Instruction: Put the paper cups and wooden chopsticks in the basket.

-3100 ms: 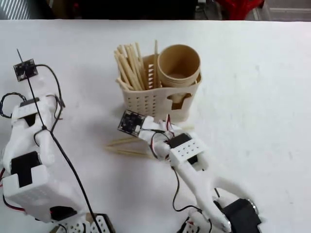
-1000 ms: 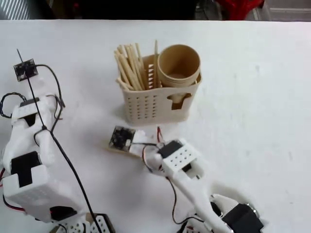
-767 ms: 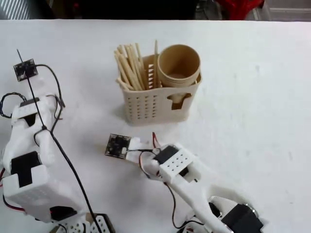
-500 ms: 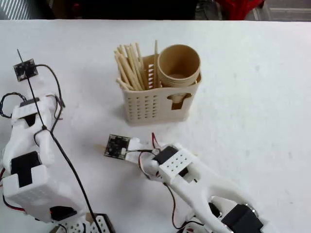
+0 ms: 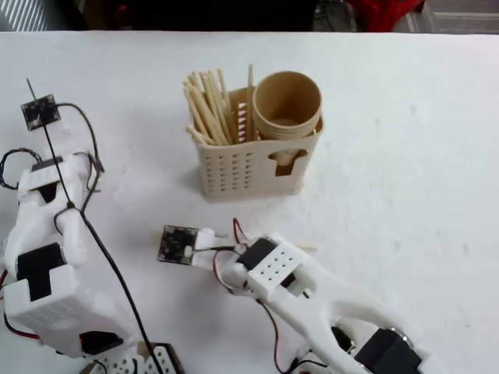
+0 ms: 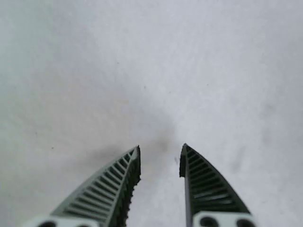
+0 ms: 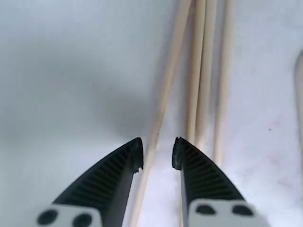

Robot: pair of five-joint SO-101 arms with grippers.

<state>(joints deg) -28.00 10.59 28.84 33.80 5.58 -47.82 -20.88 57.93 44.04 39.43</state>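
Wooden chopsticks, four loose, lie on the tabletop on the near side of the basket. Right hand is released, jaws narrowly parted astride one stick. Risk: closing may pinch that stick alone, or skid it against its neighbours.

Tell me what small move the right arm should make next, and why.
Probably ease the right gripper down and close it: its jaws stand open, one chopstick runs between them on the table, three more lie beside it, and all are outside the basket.
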